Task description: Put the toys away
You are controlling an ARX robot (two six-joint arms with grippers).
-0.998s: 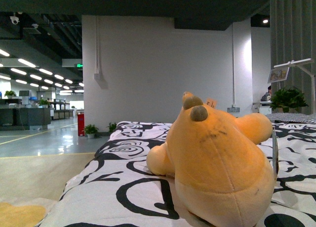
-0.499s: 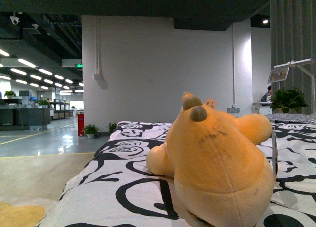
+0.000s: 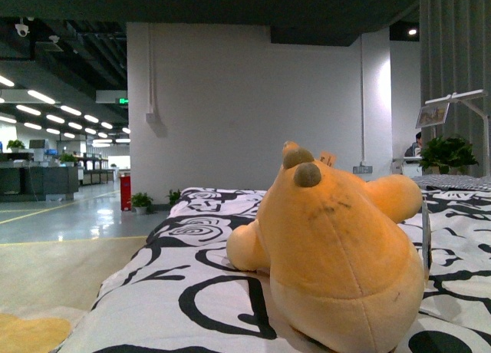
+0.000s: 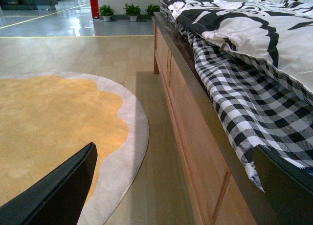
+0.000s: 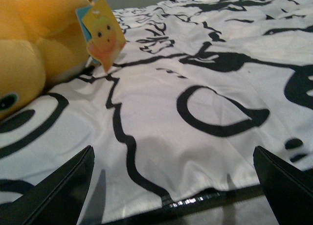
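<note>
I have the plush toy (image 3: 337,253) lying on the black-and-white duvet (image 3: 184,291) of the bed, right of centre in my front view, with neither arm showing there. Its bulk seems to run away from me, the fat end nearest and a stubby limb sticking out on each side, though I can't say for sure which end is the head.

My right gripper (image 5: 172,152) is low over the duvet with its fingers spread wide and nothing between them. The toy (image 5: 34,44) and its hang tag (image 5: 100,34) sit close by but off to one side of the gap, not in line with it.

My left gripper (image 4: 175,150) is also spread and empty, down beside the wooden bed frame (image 4: 195,137) and looking out over the yellow rug (image 4: 49,122), with no toy in sight.

So I judge the right arm to be the nearer one, and it needs to swing sideways toward the toy before closing.
</note>
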